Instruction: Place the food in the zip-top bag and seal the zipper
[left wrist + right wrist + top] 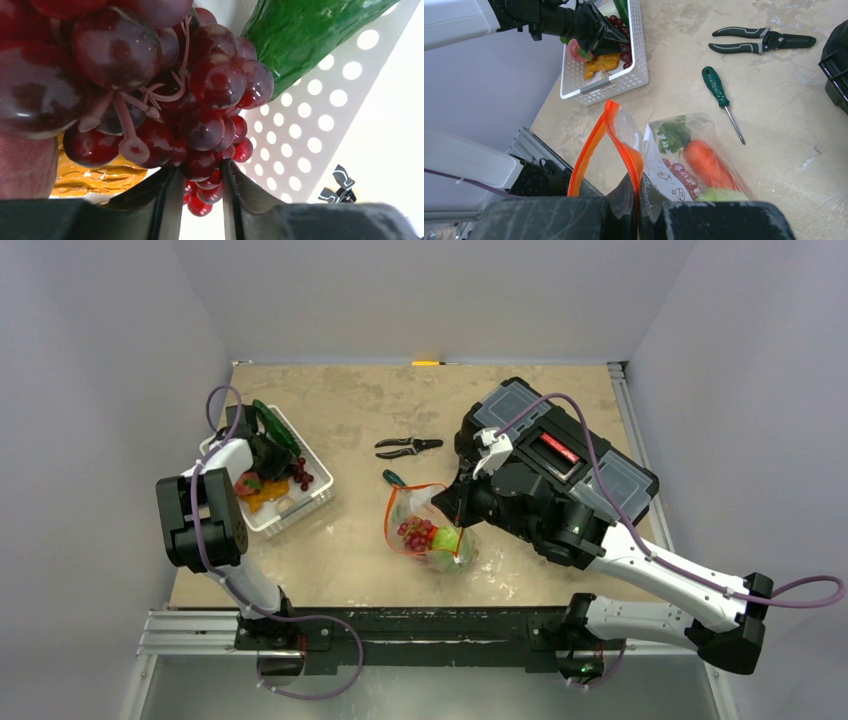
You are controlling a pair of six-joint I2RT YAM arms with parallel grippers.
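Orange-red, the zipper [590, 145] is pinched in the right gripper [637, 187]. Its jaws are pressed together on that strip, holding the mouth of the zip-top bag [432, 532] up and gaping near the middle of the table. Inside the clear plastic a carrot [706, 162] shows. At the left, the left gripper [199, 170] reaches into the white basket [305, 505], its jaws closed against either side of the lowest grapes of the grape bunch [210, 85], with the cucumber [310, 35] just beyond. Pliers [408, 447] and a screwdriver [720, 95] lie farther back on the table.
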